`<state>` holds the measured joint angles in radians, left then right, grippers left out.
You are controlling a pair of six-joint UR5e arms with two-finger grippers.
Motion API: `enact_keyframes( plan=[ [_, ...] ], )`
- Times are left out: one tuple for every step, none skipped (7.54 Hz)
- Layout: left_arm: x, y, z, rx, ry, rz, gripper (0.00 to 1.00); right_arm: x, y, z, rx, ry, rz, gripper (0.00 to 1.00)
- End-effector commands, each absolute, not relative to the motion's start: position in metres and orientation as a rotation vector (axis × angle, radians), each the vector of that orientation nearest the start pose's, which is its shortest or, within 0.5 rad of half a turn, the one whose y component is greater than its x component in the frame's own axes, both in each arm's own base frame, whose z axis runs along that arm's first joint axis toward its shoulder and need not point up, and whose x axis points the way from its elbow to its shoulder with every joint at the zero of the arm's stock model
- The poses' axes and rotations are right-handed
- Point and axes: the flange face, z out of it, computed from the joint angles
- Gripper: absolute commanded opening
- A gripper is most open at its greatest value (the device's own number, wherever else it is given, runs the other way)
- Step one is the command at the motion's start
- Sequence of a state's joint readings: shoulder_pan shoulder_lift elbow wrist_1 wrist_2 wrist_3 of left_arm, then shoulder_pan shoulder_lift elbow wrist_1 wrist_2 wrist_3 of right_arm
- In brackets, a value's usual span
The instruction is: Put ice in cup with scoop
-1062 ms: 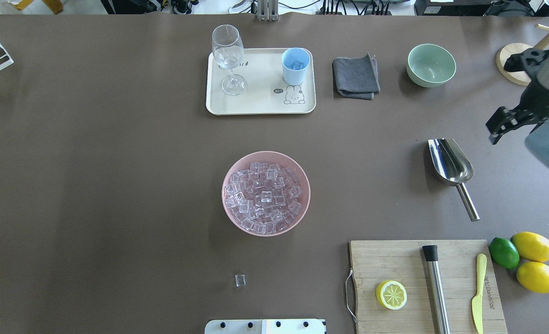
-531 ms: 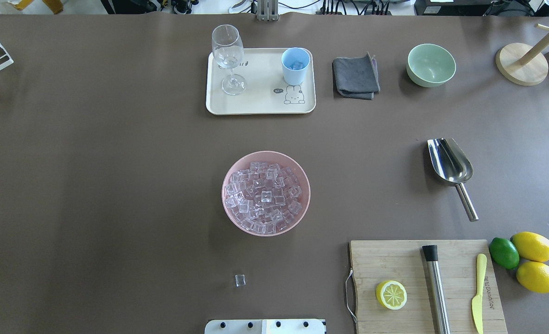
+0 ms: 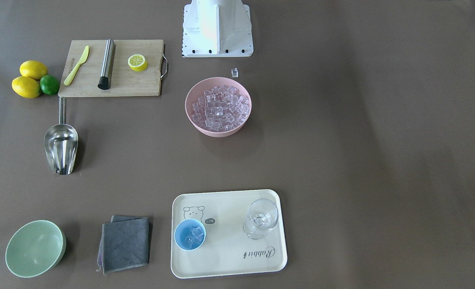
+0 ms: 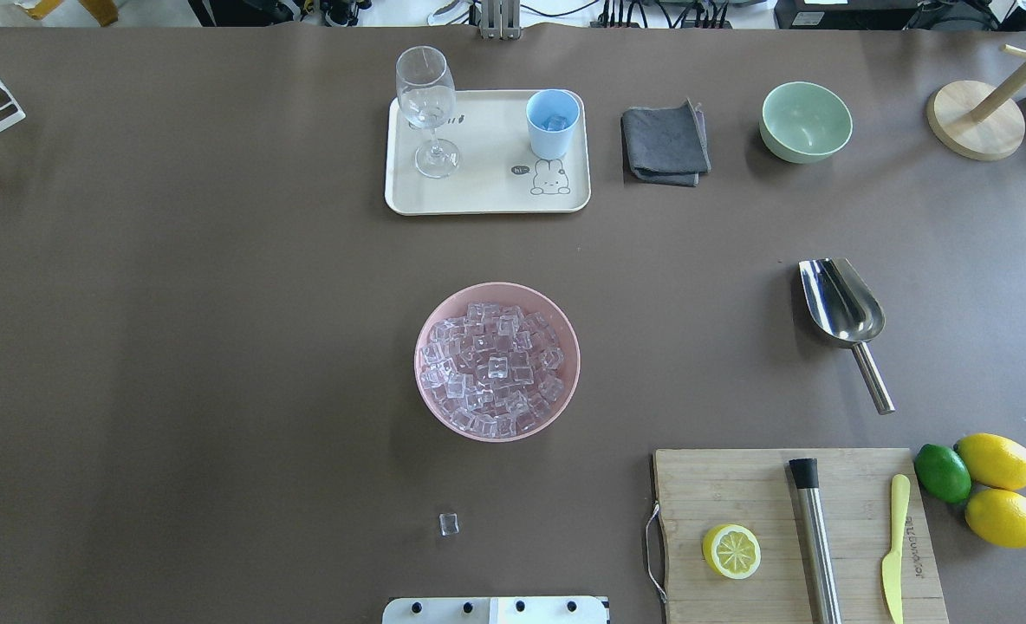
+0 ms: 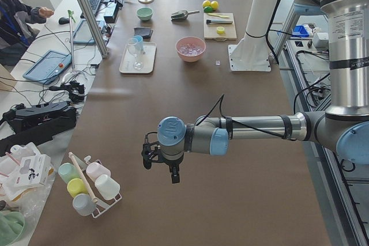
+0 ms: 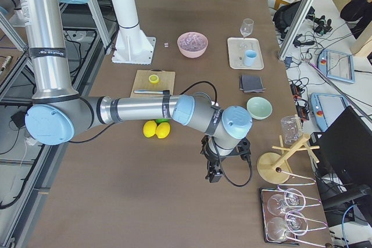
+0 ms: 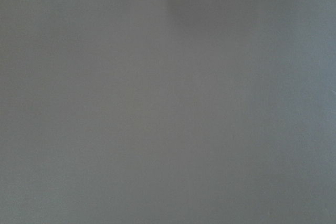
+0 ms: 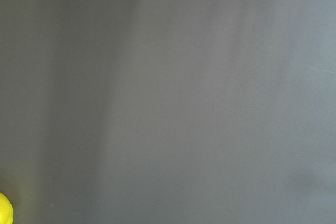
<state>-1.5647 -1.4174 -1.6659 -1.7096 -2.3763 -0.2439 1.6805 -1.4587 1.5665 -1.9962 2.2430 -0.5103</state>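
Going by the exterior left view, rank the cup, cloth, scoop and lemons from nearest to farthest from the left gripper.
Measured from the left gripper, nearest the camera:
1. Cup, on the tray, on the side away from the robot.
2. Cloth, just beyond the tray.
3. Scoop, farther along, mid-width.
4. Lemons, at the far end.

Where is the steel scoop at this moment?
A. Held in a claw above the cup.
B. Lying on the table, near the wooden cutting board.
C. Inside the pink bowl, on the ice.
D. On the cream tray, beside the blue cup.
B: the scoop lies flat on the bare table, its handle end close to the cutting board, and nothing holds it.
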Motion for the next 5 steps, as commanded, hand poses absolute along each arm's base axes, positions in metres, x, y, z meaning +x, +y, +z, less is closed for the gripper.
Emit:
enact_keyframes(
  plan=[
    [-0.06,-0.434,0.665,-0.019,0.795,-0.192,0.98,0.13,-0.491,0.659,-0.105,-0.702,-0.282,1.0],
    [-0.06,-0.434,0.665,-0.019,0.795,-0.192,0.98,0.138,-0.486,0.661,-0.102,-0.707,-0.261,1.0],
    [-0.06,-0.434,0.665,-0.019,0.793,-0.192,0.98,0.141,-0.486,0.658,-0.092,-0.71,-0.255,1.0],
    [-0.061,-0.434,0.666,-0.016,0.78,-0.194,0.98,0.141,-0.486,0.658,-0.094,-0.712,-0.251,1.0],
    [-0.061,-0.434,0.666,-0.016,0.78,-0.192,0.98,0.142,-0.488,0.658,-0.093,-0.711,-0.251,1.0]
  ],
)
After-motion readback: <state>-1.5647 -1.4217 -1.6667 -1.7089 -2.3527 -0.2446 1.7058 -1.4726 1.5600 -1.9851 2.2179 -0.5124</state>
